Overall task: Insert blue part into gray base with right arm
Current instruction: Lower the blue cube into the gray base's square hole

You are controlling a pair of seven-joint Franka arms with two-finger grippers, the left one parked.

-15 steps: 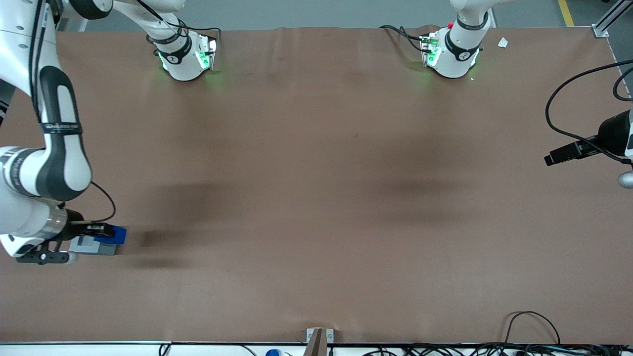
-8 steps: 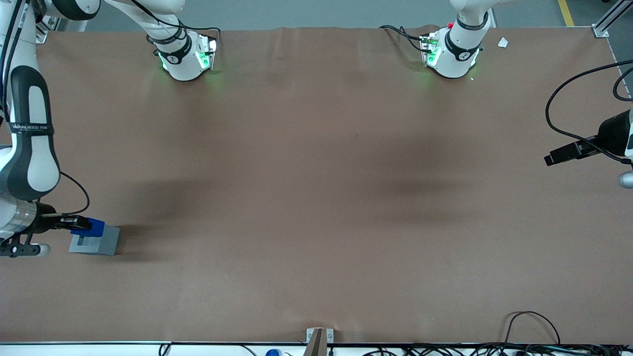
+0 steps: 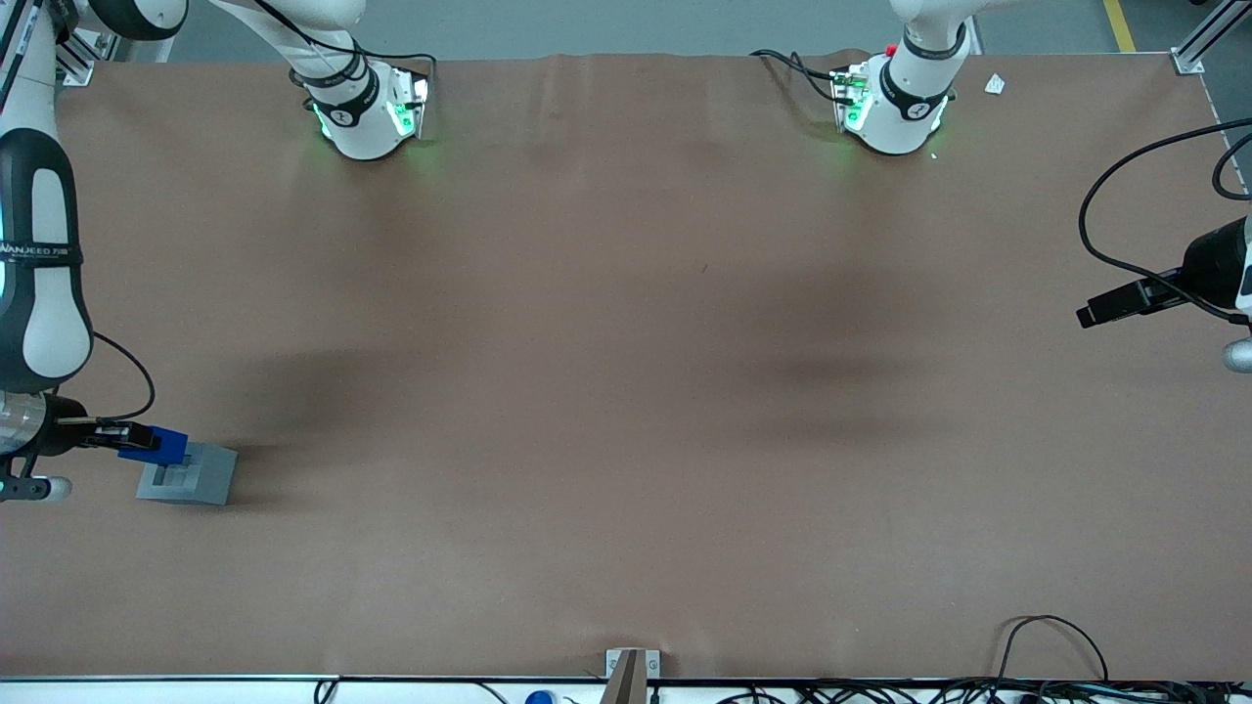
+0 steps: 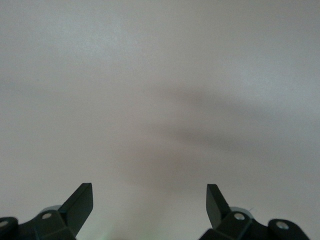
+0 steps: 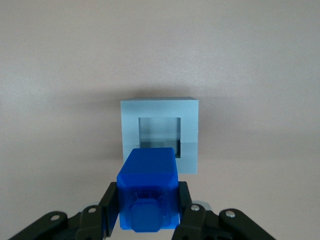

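Gripper [image 5: 148, 212] is clamping the blue part [image 5: 148, 192] and hovering above the gray base [image 5: 160, 134]; pickup is done, lining up and insertion are remaining

Brown-covered table [image 3: 626, 391], gray base [image 3: 191, 477] resting on it toward the working arm's end

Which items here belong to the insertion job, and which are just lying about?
Job: blue part, held in the gripper just above the gray base; gray base on the table.
Lying about: white scrap and cables at the table's edges.
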